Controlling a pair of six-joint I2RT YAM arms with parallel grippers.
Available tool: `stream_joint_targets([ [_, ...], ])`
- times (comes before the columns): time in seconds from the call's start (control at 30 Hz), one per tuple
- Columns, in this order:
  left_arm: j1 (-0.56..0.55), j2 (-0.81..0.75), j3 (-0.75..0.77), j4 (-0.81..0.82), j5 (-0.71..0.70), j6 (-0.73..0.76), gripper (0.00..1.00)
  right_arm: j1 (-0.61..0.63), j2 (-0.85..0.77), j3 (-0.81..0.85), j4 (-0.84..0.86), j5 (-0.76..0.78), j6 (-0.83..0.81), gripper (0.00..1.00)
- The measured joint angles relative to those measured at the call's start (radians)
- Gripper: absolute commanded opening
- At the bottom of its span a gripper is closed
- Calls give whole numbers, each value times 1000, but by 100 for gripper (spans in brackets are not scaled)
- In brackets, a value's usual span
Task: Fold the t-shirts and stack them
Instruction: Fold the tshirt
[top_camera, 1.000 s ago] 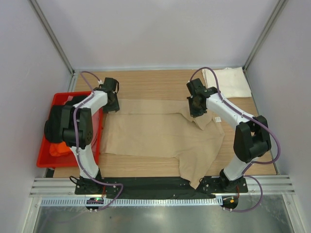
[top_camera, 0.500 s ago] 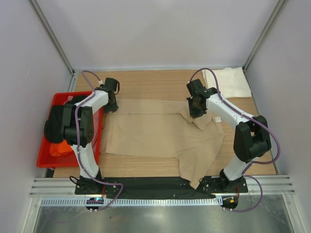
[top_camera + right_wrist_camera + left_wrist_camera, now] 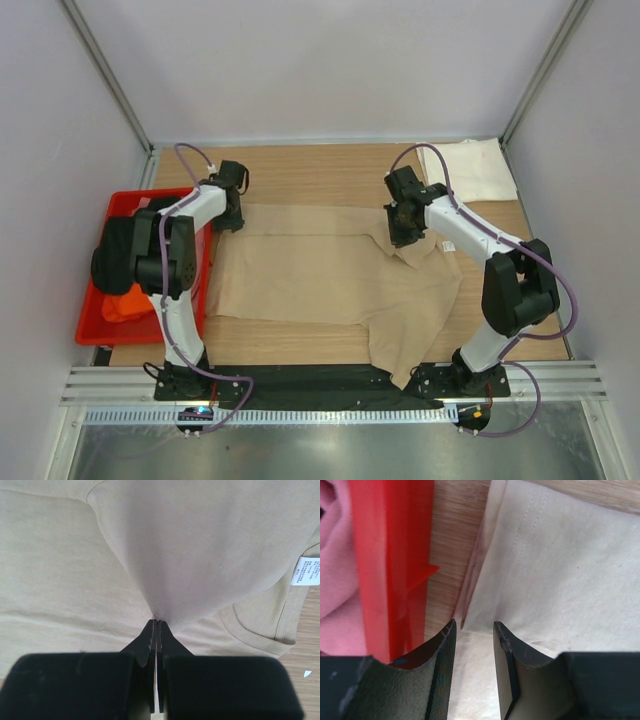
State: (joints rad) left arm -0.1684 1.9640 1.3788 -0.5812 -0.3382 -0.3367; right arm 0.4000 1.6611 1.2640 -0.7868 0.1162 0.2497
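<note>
Tan t-shirt (image 3: 330, 275) lies spread across the table. Right gripper (image 3: 156, 625) is pinched tight on a raised fold of it. Left gripper (image 3: 474, 625) stands with its jaws apart over the shirt's corner beside the red bin (image 3: 390, 570); contact cannot be told. Pink cloth (image 3: 335, 555) is cut off at the frame edge.

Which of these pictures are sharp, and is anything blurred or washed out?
Top view: evenly lit and sharp, no glare. Left wrist view: the tan t-shirt looks washed-out pale, its stitching crisp, the near fingers slightly soft. Right wrist view: cloth sharp, print on the care label too small to read.
</note>
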Motion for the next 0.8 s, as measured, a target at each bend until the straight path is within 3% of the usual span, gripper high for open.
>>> stream_joint_targets([
  [0.07, -2, 19, 10, 0, 0, -1, 35, 0, -3, 0, 1, -1, 0, 1],
  [0.3, -10, 63, 52, -3, -13, -3, 8, 0, -17, -1, 1, -4, 0, 1],
  [0.37, -14, 66, 59, -9, -29, -1, 11, 0, -19, -2, 0, -5, 0, 1],
  [0.47, -23, 66, 71, -26, -60, 6, 24, 0, -19, -5, 0, -6, 0, 1],
  [0.5, -24, 67, 78, -32, -71, 7, 22, 0, -19, -6, 0, -6, 0, 1],
  [0.57, -27, 66, 90, -40, -84, 8, 8, 0, -19, -6, 0, -7, 0, 1],
  [0.63, -28, 66, 100, -43, -93, 12, 0, 0, -19, -7, 1, -7, 0, 1],
  [0.8, -28, 68, 108, -52, -99, 26, 0, 0, -19, -13, 4, -8, 0, 1],
])
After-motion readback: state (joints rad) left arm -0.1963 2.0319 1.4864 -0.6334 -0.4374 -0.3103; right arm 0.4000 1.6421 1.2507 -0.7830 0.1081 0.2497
